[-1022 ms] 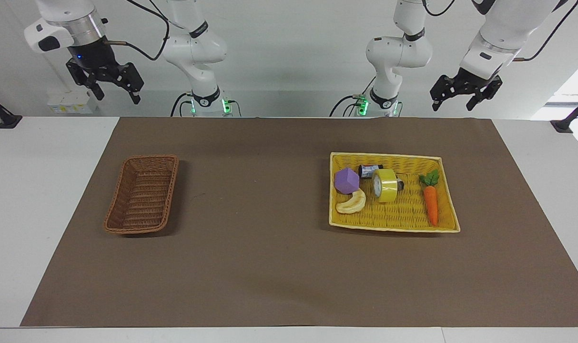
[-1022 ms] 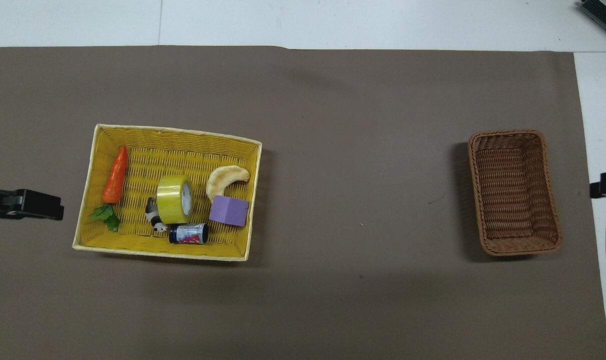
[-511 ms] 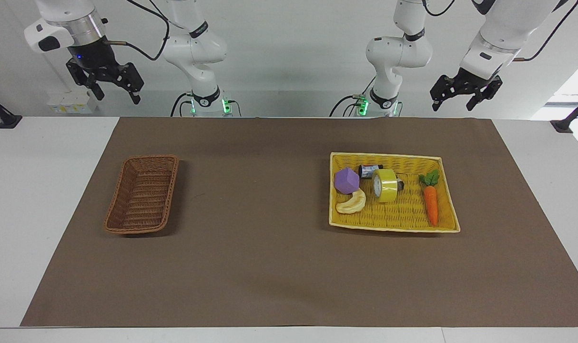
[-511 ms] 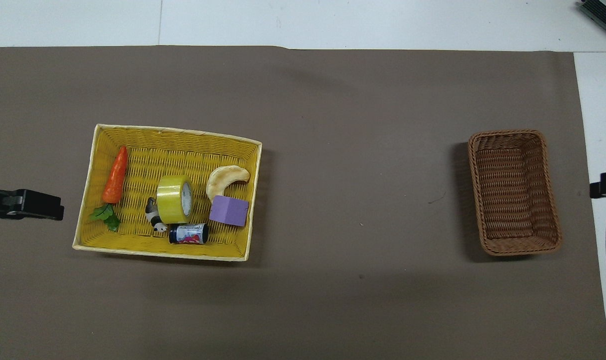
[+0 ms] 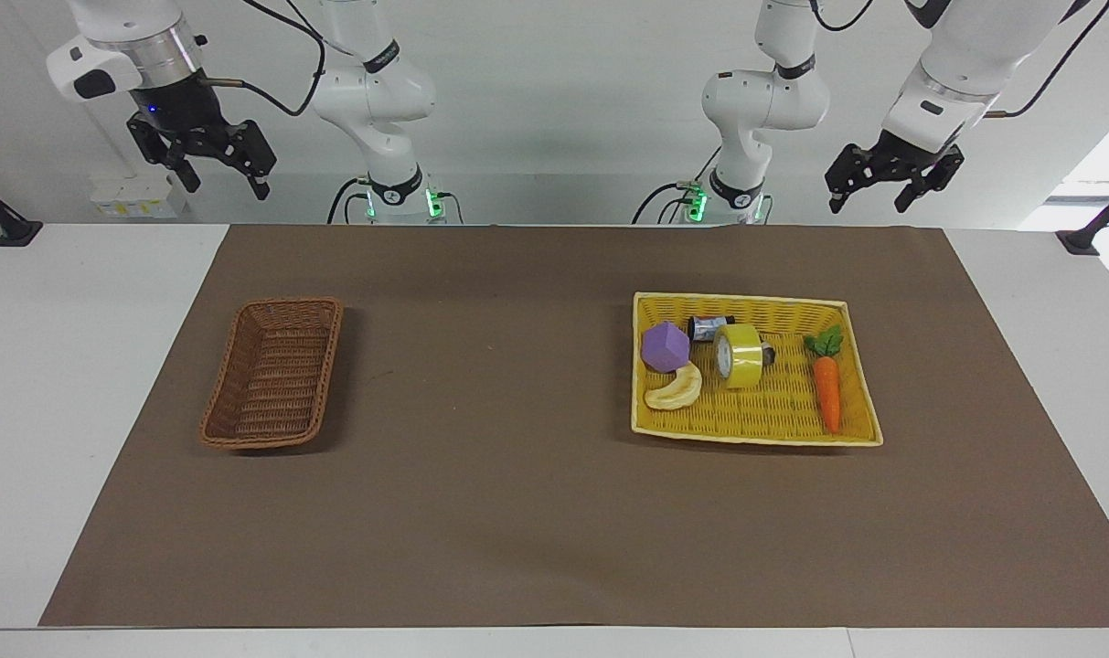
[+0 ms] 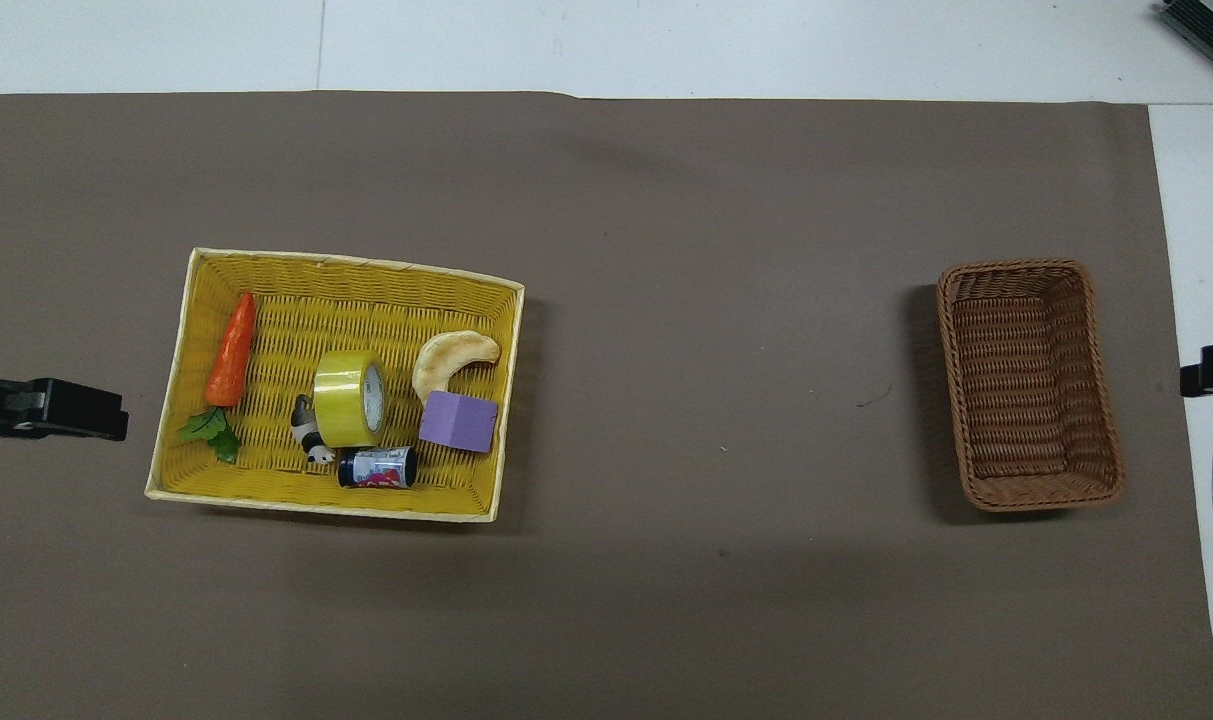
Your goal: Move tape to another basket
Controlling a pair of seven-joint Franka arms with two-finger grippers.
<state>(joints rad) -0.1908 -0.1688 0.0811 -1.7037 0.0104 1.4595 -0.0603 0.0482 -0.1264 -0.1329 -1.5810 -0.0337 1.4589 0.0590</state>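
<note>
Set against the pictures of a second earlier, nothing on the table is seen to have moved. In the facing view, the right gripper (image 5: 214,169) is held high at its own end, fingers spread and empty. Below it, the brown basket (image 5: 273,372) lies empty. The tape (image 5: 738,355) stands on edge in the yellow tray (image 5: 848,436), between a purple block (image 5: 665,346) and a carrot (image 5: 826,391). The left gripper (image 5: 886,187) hangs spread and empty, barely shifted.
</note>
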